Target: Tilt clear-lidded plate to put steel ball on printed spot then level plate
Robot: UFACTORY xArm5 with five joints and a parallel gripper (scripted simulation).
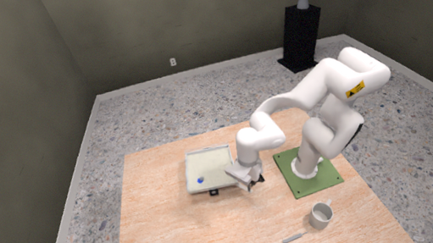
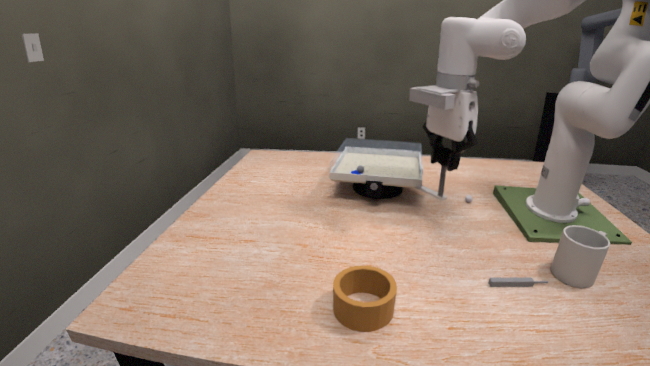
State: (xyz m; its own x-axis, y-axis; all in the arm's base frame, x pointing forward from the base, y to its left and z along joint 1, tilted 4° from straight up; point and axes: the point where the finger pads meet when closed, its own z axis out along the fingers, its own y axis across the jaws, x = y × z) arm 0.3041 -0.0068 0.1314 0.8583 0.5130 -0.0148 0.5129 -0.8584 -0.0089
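Note:
The clear-lidded plate [image 1: 208, 168] [image 2: 377, 165] has a cream floor and a grey rim, and rests on a dark pivot base [image 2: 376, 189]. It looks close to level. The steel ball [image 2: 360, 169] sits right beside the blue printed spot [image 2: 356, 172] near the plate's front left corner; in the top view the spot [image 1: 200, 180] shows with the ball at it. My gripper [image 2: 445, 162] [image 1: 253, 182] is shut on the upright grey handle post [image 2: 442, 181] at the plate's right front corner.
A small grey ball [image 2: 468, 199] lies on the table right of the handle. A brown ring [image 2: 364, 297], a grey mug [image 2: 579, 255] [image 1: 321, 215] and a grey tool [image 2: 515, 282] [image 1: 294, 237] lie nearer the front. My green base plate [image 1: 307, 170] is at the right.

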